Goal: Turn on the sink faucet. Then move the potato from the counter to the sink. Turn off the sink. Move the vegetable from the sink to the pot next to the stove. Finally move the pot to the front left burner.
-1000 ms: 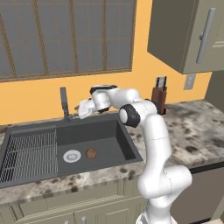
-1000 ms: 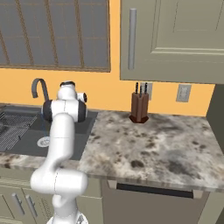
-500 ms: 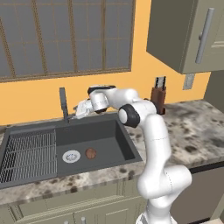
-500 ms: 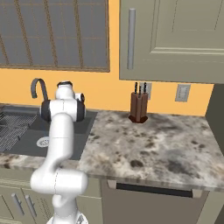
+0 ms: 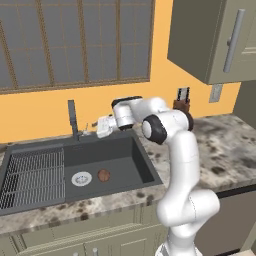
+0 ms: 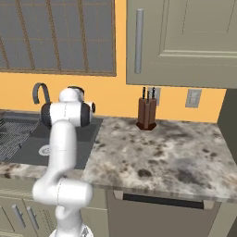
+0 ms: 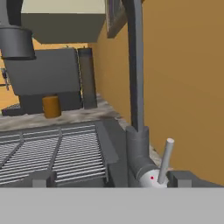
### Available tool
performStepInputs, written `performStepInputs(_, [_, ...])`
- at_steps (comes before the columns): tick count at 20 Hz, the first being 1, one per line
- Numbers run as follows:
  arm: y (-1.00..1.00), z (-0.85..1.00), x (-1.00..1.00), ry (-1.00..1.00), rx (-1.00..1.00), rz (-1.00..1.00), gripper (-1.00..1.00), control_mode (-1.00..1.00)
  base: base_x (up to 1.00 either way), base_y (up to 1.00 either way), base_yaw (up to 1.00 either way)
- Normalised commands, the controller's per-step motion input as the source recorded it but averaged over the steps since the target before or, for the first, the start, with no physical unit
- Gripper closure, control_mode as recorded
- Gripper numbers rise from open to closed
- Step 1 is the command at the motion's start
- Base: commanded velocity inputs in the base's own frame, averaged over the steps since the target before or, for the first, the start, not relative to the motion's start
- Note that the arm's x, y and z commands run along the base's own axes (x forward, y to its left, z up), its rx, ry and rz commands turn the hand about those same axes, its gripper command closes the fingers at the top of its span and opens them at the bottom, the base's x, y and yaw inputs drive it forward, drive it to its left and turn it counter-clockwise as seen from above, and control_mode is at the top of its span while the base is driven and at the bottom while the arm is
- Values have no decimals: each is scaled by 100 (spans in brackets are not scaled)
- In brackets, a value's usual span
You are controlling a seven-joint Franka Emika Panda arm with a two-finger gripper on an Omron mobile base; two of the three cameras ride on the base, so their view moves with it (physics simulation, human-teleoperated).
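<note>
The brown potato (image 5: 104, 175) lies on the floor of the dark sink (image 5: 125, 150), next to the drain (image 5: 81, 178). The dark faucet (image 5: 73, 117) stands at the sink's back rim; its curved spout (image 6: 40, 90) also appears in the right base view. My gripper (image 5: 101, 127) hovers just right of the faucet's base, open. In the hand view the grey lever handle (image 7: 165, 159) rises from the faucet base (image 7: 140, 153), between my spread fingertips (image 7: 41, 179), nearer the right one. I see no water stream.
A ribbed drain rack (image 5: 31, 175) fills the sink's left half. A knife block (image 6: 147, 112) stands against the yellow wall on the speckled counter (image 6: 157, 152). An orange cylinder (image 7: 51, 106) sits on the counter beyond the rack.
The hand has shifted only slightly beside the faucet's base. The potato has stayed in the sink.
</note>
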Motion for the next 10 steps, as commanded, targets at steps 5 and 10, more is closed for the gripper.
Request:
performStepInputs(5, [-40,27,-58,-9,6,0,-100,-100,0,0,0])
performStepInputs(10, [-4,65,-73,-11,0,-5,-100,-100,0,0,0])
